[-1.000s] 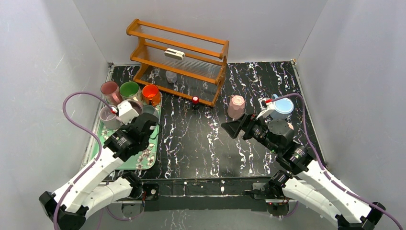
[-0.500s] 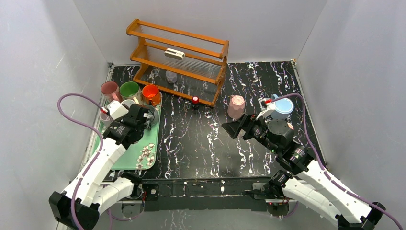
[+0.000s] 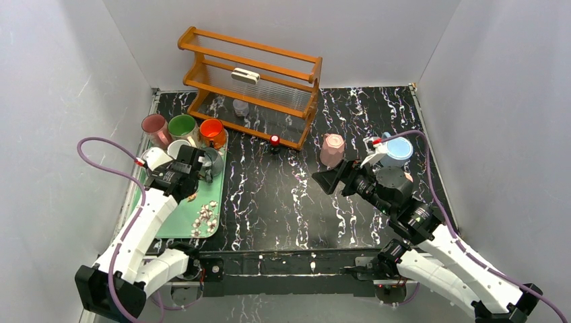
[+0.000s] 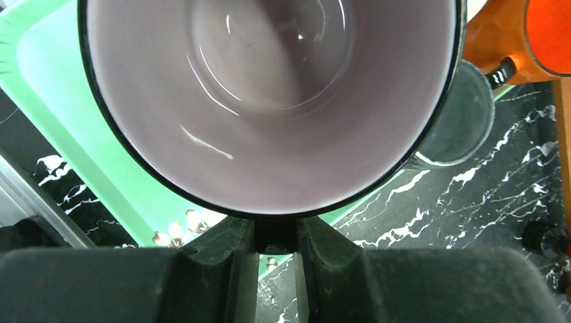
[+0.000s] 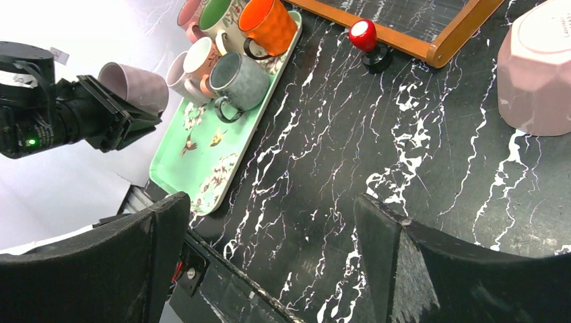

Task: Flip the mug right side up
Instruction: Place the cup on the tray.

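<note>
Lilac mug [image 4: 269,101], handle pinched in the left claw [image 4: 276,232], hangs sideways over the tray [image 4: 87,141]; I'd turn it mouth-up, then lower gently, while the right claw [image 5: 269,222] gapes wide

**Table [image 3: 269,202], seen from above.** At the far side, left of centre, stands a rack [image 3: 250,91], running from the back left corner toward the middle; a small block [image 3: 245,76] lies on its upper rails. A knob [image 3: 274,142] sits just in front of the rack's right end. A tray [image 3: 178,225] lies along the table's left edge, lengthwise front to back. On the tray's far end is a row of three mugs [image 3: 182,125], and directly in front of them three more mugs [image 3: 213,159] side by side. Above the tray's left edge is the held mug [image 4: 269,101], in the left gripper [image 4: 275,235]. A lone mug [image 3: 331,149] stands right of the knob, with a cup [image 3: 398,149] near it, further right.
</note>
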Robot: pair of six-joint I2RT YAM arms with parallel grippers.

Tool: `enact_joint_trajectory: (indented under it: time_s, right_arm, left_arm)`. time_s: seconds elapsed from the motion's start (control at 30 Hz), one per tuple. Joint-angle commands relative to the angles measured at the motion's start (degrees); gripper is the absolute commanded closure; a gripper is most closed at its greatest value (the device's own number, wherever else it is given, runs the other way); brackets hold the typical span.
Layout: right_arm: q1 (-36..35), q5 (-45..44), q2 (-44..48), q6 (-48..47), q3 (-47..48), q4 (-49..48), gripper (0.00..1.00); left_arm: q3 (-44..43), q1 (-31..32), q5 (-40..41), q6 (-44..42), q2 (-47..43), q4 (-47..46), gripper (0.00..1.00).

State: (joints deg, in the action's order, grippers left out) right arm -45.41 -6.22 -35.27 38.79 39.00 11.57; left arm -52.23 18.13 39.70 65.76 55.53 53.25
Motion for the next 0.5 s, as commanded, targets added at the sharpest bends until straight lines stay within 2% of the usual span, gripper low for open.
enact_joint_trajectory:
  time_s: [0.0, 0.13, 0.47]
  right_arm:
    - [-0.3, -1.1, 0.8, 0.0, 1.1, -2.3, 0.01]
    - [-0.3, -1.1, 0.2, -0.7, 2.7, -0.1, 0.01]
    - [-0.3, -3.0, 3.3, -0.8, 1.7, 0.6, 0.01]
  left_arm:
    - [-1.3, -1.9, 4.4, 3.8, 0.8, 2.5, 1.0]
    - [-0.7, -5.9, 2.3, 4.2, 2.3, 2.7, 1.0]
    - [2.9, -16.8, -4.0, 0.9, 5.5, -4.1, 1.0]
